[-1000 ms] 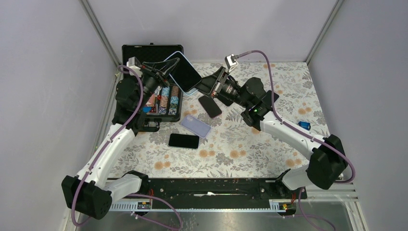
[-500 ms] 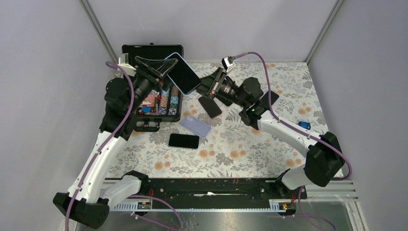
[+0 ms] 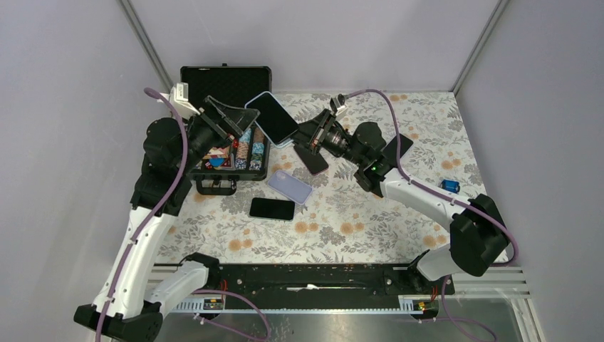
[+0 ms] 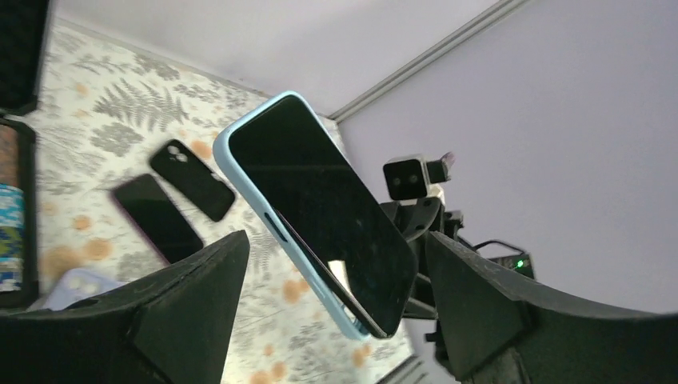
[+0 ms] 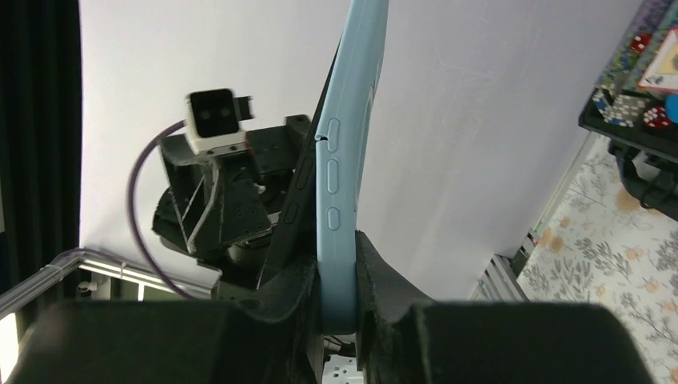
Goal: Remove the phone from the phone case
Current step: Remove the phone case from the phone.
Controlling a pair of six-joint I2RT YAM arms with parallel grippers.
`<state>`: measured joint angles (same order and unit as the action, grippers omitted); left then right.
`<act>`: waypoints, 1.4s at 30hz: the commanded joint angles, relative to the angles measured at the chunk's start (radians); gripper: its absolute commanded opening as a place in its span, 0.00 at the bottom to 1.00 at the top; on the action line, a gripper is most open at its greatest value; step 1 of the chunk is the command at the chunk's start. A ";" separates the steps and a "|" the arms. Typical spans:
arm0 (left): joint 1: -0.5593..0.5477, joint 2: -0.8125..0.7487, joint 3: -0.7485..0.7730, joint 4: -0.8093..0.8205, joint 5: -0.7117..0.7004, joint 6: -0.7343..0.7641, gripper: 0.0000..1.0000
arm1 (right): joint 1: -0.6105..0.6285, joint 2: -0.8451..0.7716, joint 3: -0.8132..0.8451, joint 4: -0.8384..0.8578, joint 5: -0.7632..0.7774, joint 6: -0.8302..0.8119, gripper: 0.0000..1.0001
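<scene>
Phone case sits pinched between right jaws.

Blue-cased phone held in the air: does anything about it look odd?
Yes. The phone sits askew in its blue case: near the right fingers its dark edge stands away from the case.

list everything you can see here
phone: 1, black screen, in blue case, held aloft
blue case: 1, light blue, round phone
box: 1, black, open, table's far left
chips: several stacks, mixed colours, in box
lilac case: 1, lilac, flat mid table
black phone: 1, black, flat, nearer than lilac case
black case: 1, black, flat, beyond lilac case
small item: 1, blue, table's right edge
table: 1, floral cloth
left gripper: 1, black, open, either side of phone, not touching
right gripper: 1, black, shut on blue case
</scene>
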<state>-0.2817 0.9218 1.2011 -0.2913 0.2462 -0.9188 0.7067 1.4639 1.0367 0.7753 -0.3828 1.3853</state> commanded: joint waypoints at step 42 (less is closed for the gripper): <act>-0.421 0.198 0.069 -0.236 0.031 1.218 0.60 | -0.010 -0.164 0.013 -0.482 0.000 -0.020 0.00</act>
<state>-0.6991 1.0954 1.2343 -0.5293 0.2558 0.2546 0.7010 1.3193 0.9302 0.3092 -0.3576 1.3861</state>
